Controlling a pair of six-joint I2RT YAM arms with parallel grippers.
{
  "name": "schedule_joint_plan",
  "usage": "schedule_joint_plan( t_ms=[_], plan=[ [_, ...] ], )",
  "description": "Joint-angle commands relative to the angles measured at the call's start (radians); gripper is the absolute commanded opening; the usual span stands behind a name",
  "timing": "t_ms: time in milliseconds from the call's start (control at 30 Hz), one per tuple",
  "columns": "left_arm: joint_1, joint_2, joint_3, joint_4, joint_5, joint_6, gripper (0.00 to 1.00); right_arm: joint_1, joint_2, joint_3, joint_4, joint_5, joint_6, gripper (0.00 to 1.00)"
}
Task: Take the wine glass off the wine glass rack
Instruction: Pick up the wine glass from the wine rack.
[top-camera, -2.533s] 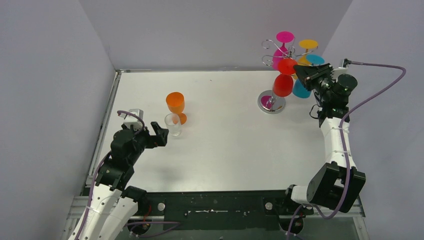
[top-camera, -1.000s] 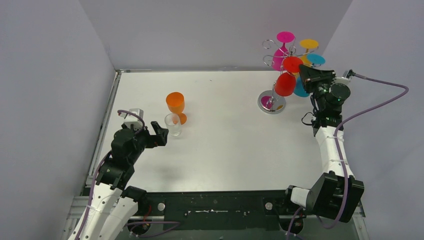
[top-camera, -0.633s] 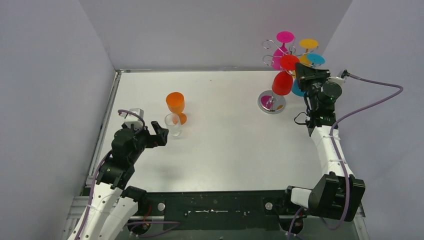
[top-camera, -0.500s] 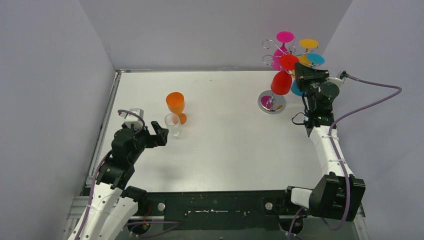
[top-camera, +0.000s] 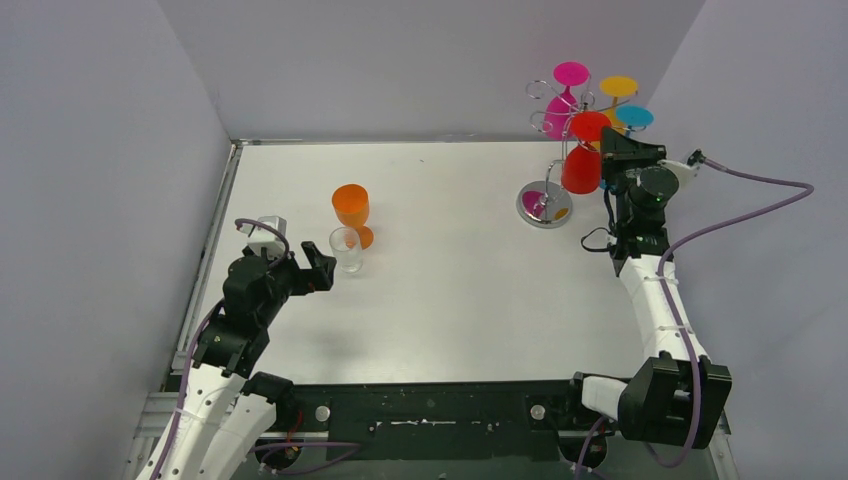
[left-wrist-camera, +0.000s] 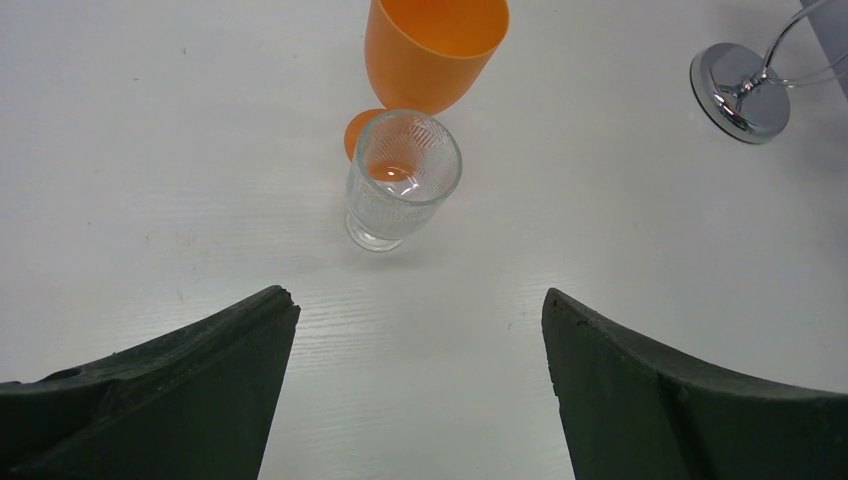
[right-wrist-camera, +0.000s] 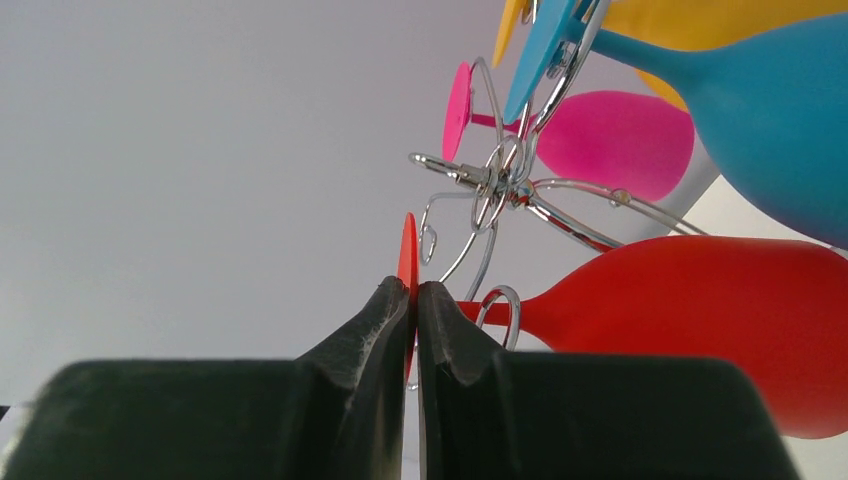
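The wine glass rack (top-camera: 543, 205), silver wire with a disc base, stands at the table's far right. A red wine glass (top-camera: 582, 168) hangs upside down on it. My right gripper (top-camera: 604, 140) is shut on the glass's thin red foot disc (right-wrist-camera: 407, 262). In the right wrist view the gripper (right-wrist-camera: 413, 290) pinches that disc edge-on, the red stem passes through a wire hook loop (right-wrist-camera: 497, 305), and the red bowl (right-wrist-camera: 700, 310) lies to the right. My left gripper (top-camera: 318, 272) is open and empty, well above the table at the left (left-wrist-camera: 420, 300).
Pink (top-camera: 560, 100), yellow (top-camera: 617, 88) and blue (top-camera: 634, 116) glasses also hang on the rack, close to the red one. A clear tumbler (top-camera: 346, 248) and an orange goblet (top-camera: 351, 208) stand just ahead of the left gripper. Grey walls enclose the table.
My right wrist has shifted left and turned while holding the red glass's foot. The red glass swung a little left, then back, and now hangs straighter. The left arm has not moved.
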Motion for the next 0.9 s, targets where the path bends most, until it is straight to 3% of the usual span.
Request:
schedule_joint_plan(
  t_ms=[0, 500, 867],
  plan=[
    [0.007, 0.0, 0.01, 0.056, 0.022, 0.001, 0.91, 0.002, -0.047, 0.001, 0.059, 0.113, -0.049, 0.0],
    [0.009, -0.003, 0.01, 0.054, 0.026, 0.001, 0.9, 0.011, -0.11, -0.012, -0.007, 0.164, -0.116, 0.0],
    [0.009, -0.006, 0.01, 0.054, 0.028, 0.001, 0.91, 0.007, -0.116, -0.098, 0.074, 0.143, 0.062, 0.0]
  ],
)
